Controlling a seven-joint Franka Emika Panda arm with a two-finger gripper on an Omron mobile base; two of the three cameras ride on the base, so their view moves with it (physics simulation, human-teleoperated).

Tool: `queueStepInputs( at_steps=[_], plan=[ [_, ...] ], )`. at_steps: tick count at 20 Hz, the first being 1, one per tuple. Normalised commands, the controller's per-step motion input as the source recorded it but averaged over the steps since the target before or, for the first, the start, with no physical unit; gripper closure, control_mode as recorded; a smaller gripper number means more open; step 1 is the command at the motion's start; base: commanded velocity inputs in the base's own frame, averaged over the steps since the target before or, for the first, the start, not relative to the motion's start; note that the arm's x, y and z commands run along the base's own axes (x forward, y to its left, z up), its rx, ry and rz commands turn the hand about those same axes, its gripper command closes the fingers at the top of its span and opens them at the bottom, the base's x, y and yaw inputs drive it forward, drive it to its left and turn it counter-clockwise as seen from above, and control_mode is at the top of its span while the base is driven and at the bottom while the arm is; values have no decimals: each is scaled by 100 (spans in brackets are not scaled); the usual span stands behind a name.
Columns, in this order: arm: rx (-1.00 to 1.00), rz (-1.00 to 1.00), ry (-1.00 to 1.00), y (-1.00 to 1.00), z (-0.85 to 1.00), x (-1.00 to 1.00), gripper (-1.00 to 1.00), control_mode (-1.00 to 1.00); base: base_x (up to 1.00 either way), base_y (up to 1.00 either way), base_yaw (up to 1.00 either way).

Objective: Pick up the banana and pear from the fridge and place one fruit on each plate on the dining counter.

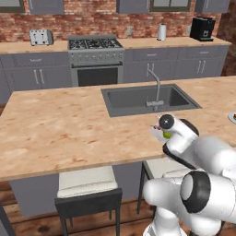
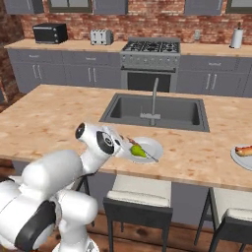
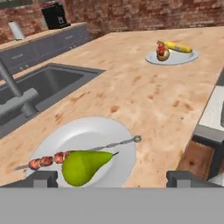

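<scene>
- Where the pincer (image 3: 111,177) hangs low over the near edge of the desk (image 1: 60,124), you see its two tips spread wide, with nothing between them.
- Pear (image 3: 85,165): it lies on its side on the near plate (image 3: 100,131), just ahead of the pincer and a little toward the tip at the lower left of the hand view. You can also find it in the right base view (image 2: 138,150), beside the wrist.
- Long axis of the pear: it runs across the hand view, nearly parallel to the line joining the two tips. The fat end points to the left of that view; the narrow end and stem point right.
- Skewer (image 3: 87,151): it lies on the same plate, touching or just behind the pear, on much the same axis.
- Banana (image 3: 177,46): it lies on the far plate (image 3: 173,57), beside a brown lump (image 3: 162,53), well apart from the pincer. Its long axis slants down to the right in the hand view.
- Judgement: both fruits look placed, so you probably need only lift the pincer clear.
</scene>
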Motion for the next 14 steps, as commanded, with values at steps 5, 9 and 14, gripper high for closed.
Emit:
queueStepInputs(
  at_steps=[5,9,14],
  plan=[
    [0,21,1,4,100,-100,-100,-100,0,0,0],
    [-1,21,11,18,100,-100,-100,-100,0,0,0],
    [-11,23,18,37,94,-100,-100,-100,0,0,0]
  ],
)
